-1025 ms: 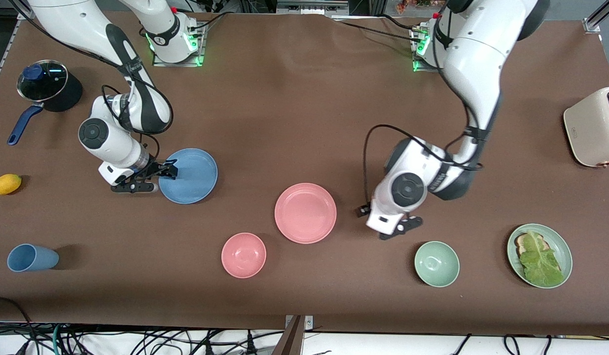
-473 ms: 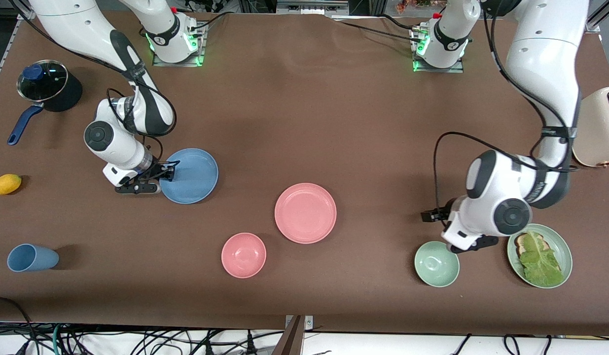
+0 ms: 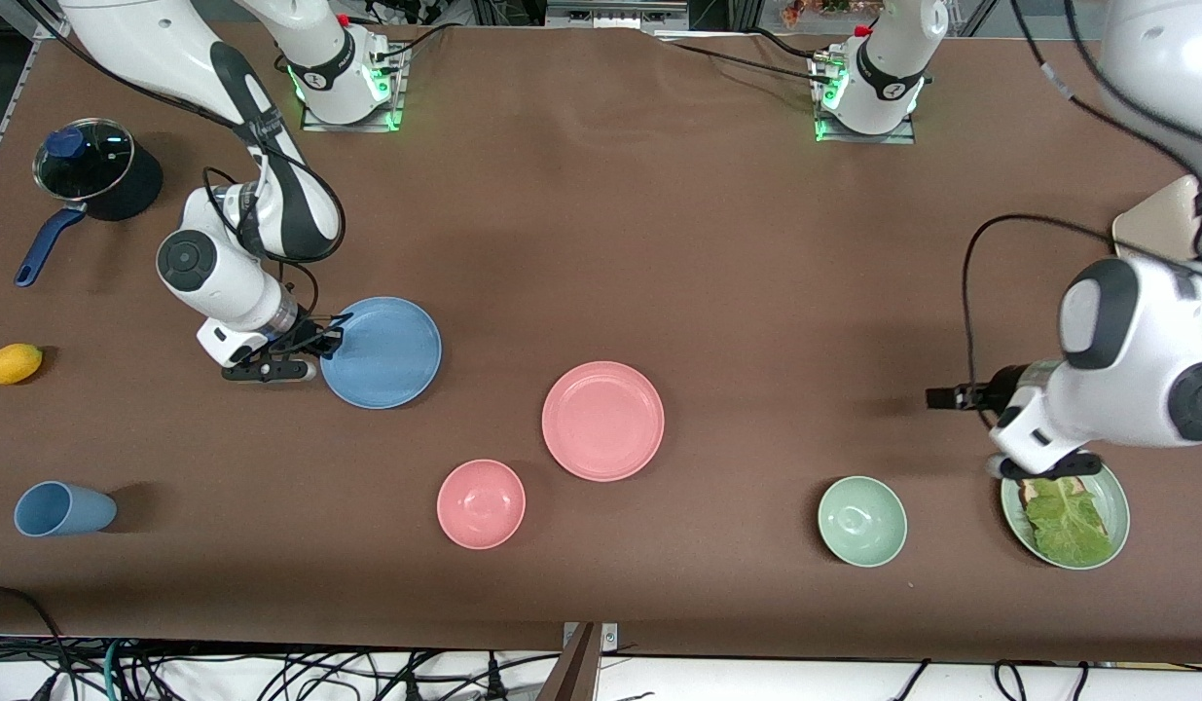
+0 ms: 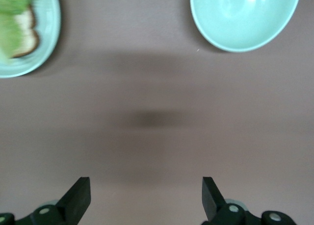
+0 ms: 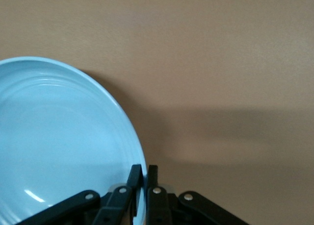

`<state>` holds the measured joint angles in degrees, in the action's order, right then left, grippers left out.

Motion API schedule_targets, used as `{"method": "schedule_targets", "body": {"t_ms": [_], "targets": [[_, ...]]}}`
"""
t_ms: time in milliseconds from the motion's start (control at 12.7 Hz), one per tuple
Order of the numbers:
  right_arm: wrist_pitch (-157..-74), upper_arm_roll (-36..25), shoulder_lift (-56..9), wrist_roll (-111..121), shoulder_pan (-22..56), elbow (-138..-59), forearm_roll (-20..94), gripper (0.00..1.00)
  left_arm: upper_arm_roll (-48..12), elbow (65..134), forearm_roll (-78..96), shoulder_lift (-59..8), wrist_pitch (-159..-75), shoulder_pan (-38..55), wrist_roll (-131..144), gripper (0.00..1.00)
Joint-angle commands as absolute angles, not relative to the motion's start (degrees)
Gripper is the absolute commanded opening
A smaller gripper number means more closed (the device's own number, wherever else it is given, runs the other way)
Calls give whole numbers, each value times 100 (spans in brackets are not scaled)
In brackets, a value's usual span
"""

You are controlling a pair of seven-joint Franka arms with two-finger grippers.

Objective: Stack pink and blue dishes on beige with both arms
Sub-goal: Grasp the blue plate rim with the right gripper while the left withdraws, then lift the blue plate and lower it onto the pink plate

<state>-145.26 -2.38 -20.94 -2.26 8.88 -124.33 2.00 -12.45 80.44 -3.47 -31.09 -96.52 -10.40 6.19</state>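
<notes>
The matte blue plate [image 3: 381, 352], toward the right arm's end of the table, is pinched at its rim by the right gripper [image 5: 143, 186]. The pink plate [image 3: 602, 421] lies mid-table. Only the left wrist view shows the left gripper [image 4: 143, 198] spread wide and empty over bare table.

A robotics lab staged as a kitchen: two arm bases with green lights are bolted to a brown-covered bench [image 3: 601, 195], aluminium framing runs above its top edge, and cable bundles [image 3: 270, 672] hang just beneath its lower edge. A toaster [image 3: 1160, 229] stands at one end, a lidded pot [image 3: 94, 170] at the other.
</notes>
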Motion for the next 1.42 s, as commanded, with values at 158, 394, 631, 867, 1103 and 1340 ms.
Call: {"method": "schedule_targets", "body": {"t_ms": [158, 394, 631, 867, 1103, 1340], "targets": [[-12520, 35, -1898, -246, 870, -10929, 220, 0, -800, 9482, -193, -1111, -9729, -880, 413, 100], [-11787, 264, -2187, -516, 1036, -9873, 640, 0, -650, 9492, -184, -459, -9712, -791, 387, 100], [-11795, 255, -2653, -1455, 1624, -9239, 659, 0, -650, 9510, -176, -316, -9703, -712, 308, 100], [-11839, 255, -3197, -2492, 2292, -8571, 607, 0, -677, 9457, -123, -369, -9712, -712, 272, 100], [-12171, 246, -3602, -3215, 2688, -8288, 598, 0, -677, 9422, -114, -369, -9712, -773, 272, 100], [-12961, 246, -3971, -3681, 3005, -8288, 589, 0, -677, 9413, -114, -369, -9721, -782, 272, 100]]}}
